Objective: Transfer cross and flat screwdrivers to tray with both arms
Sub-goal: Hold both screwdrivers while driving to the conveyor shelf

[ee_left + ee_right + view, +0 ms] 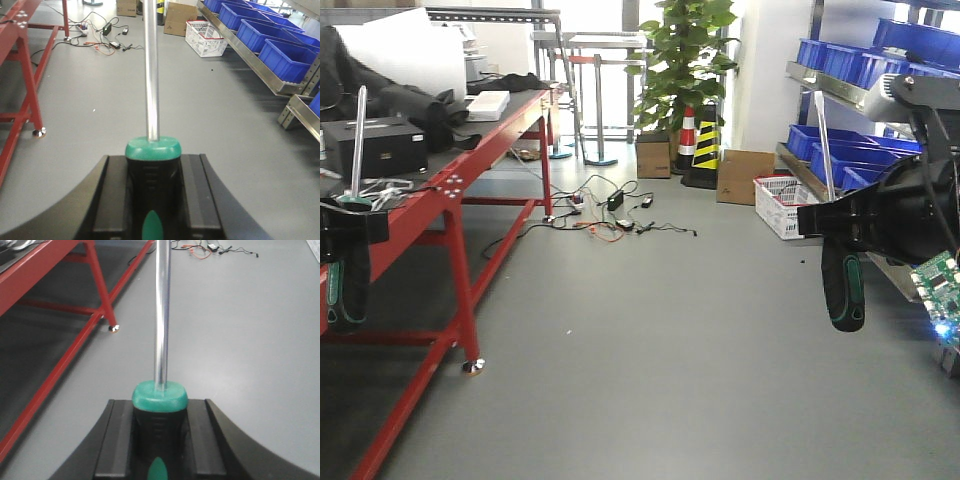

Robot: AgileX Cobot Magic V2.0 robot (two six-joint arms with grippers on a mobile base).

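The left claw [153,195] is pinching the left screwdriver [347,280] by its chunky black-and-green handle, shaft pointing up, held in the air just beside the red surface [480,150]. The right claw [159,435] pinches the right screwdriver [842,285] the same way above the bare floor [650,330]. Both tools look stiff, fairly light and handle-heavy, and the grooved handle seems the sound place to grip, since the 2 polished shafts would likely slip; blue bins show on the rack at the right.

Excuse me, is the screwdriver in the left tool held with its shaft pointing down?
No, the screwdriver has its shaft rising above the left tool, handle hanging below.
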